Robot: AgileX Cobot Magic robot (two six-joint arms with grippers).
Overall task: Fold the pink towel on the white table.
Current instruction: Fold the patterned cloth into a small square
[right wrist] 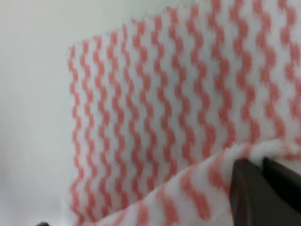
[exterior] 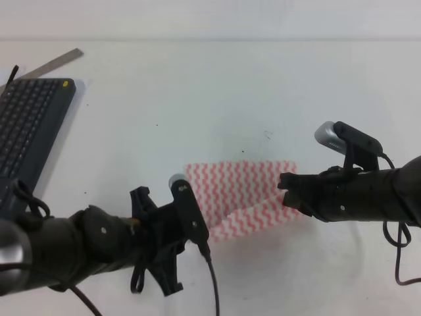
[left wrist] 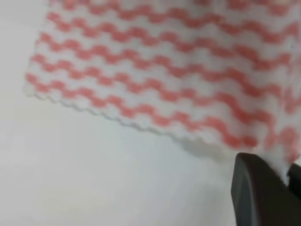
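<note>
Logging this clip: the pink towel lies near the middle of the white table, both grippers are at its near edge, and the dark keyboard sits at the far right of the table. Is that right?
One detail is wrong. The dark keyboard sits at the far left of the white table, as the exterior high view shows. The pink towel and the left gripper and right gripper at its near edge are as stated.

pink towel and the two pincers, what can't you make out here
- Exterior high: the left arm's camera covers the pink towel near-left corner and the left pincer.
- Exterior high: the right pincer blocks the towel's right edge.
- Left wrist: blurred; frame crops the fingers.
- Right wrist: a raised fold hides the finger tips.
</note>
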